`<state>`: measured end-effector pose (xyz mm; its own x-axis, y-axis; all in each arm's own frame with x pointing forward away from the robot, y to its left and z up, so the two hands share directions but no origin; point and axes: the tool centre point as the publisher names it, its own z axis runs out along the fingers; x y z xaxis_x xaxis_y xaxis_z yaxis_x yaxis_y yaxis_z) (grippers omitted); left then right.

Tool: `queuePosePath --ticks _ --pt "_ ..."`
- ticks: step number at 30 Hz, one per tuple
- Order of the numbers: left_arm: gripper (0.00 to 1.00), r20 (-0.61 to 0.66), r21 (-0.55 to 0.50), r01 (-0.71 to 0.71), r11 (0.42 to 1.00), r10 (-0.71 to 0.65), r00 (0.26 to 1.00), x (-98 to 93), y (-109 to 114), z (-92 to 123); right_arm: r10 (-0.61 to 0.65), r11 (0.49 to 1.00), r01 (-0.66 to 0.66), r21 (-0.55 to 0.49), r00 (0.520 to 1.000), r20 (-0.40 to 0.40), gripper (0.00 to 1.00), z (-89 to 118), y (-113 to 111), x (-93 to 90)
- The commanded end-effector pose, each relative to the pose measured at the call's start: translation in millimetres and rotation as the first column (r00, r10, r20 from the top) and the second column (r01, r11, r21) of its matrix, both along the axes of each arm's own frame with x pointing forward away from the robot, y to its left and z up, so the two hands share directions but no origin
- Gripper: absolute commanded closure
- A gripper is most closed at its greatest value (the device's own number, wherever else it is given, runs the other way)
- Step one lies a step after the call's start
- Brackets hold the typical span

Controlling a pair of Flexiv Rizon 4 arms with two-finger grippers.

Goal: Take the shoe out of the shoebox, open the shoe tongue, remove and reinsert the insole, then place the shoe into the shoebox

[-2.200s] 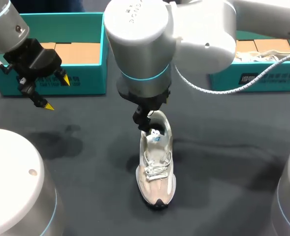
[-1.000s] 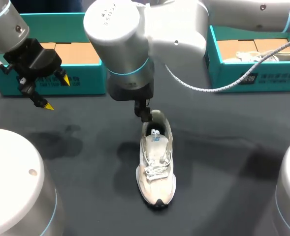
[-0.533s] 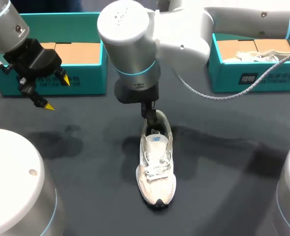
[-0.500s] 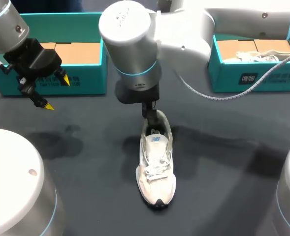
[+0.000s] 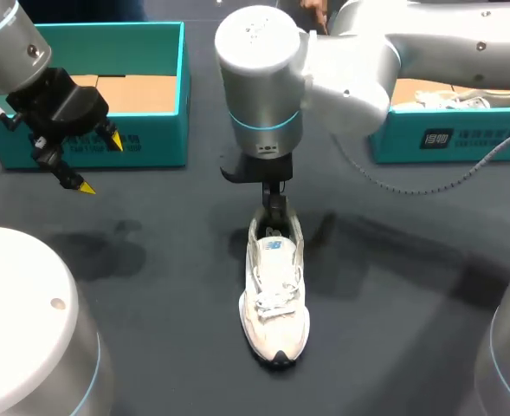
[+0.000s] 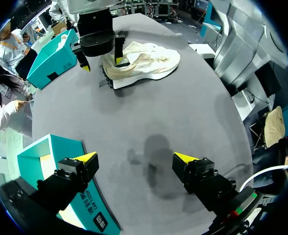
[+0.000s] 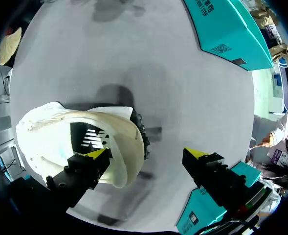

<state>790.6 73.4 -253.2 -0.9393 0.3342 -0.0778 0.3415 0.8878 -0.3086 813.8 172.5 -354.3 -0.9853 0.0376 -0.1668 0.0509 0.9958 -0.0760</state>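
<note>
A white and beige sneaker [image 5: 274, 295] stands upright mid-table, toe toward the near edge. My right gripper [image 5: 274, 211] hangs over its heel. In the right wrist view the right gripper [image 7: 146, 152] is open and straddles the sneaker's [image 7: 80, 132] heel collar, one finger inside the opening and the other well clear behind the heel. My left gripper [image 5: 99, 165] is open and holds nothing, raised in front of the left shoebox [image 5: 90, 139]. In the left wrist view the left gripper [image 6: 136, 157] looks across bare table at the sneaker [image 6: 144, 61] and the right gripper [image 6: 100, 63].
A teal shoebox stands at the back left with cardboard inside. A second teal shoebox [image 5: 445, 134] at the back right holds another pale shoe [image 5: 462, 98]. My right arm's big joint [image 5: 259, 78] hangs over the table's middle, with a grey cable trailing to the right.
My right arm has swung to the right and its gripper has settled onto the sneaker's heel, one finger going into the opening. The sneaker and the left arm have stayed put.
</note>
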Motion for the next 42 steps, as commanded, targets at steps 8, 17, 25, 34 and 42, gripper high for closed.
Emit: queuePosePath --ticks 8,17,25,34,42 --pt "0.0 0.002 0.002 0.0 1.0 0.0 1.0 -1.1 0.6 0.3 -0.01 1.0 0.012 0.027 0.999 -0.045 0.07 -25.0 3.5 6.7" --pt "0.0 0.002 0.002 0.0 1.0 0.0 1.0 -1.1 0.6 0.3 -0.023 0.999 0.027 0.043 0.996 -0.08 0.18 -40.5 7.2 2.2" --pt "0.0 0.002 0.002 0.0 1.0 0.0 1.0 -1.1 0.6 0.3 -0.031 0.998 0.035 0.046 0.996 -0.088 0.54 -41.8 6.9 0.9" --pt "0.0 0.002 0.002 0.0 1.0 0.0 1.0 -1.1 0.6 0.3 -0.044 0.997 0.049 0.052 0.995 -0.089 0.79 -41.2 5.6 -5.1" --pt "0.0 0.002 0.002 0.0 1.0 0.0 1.0 -1.1 0.6 0.3 -0.067 0.997 0.069 0.033 0.996 -0.067 1.0 -27.4 3.7 -11.0"
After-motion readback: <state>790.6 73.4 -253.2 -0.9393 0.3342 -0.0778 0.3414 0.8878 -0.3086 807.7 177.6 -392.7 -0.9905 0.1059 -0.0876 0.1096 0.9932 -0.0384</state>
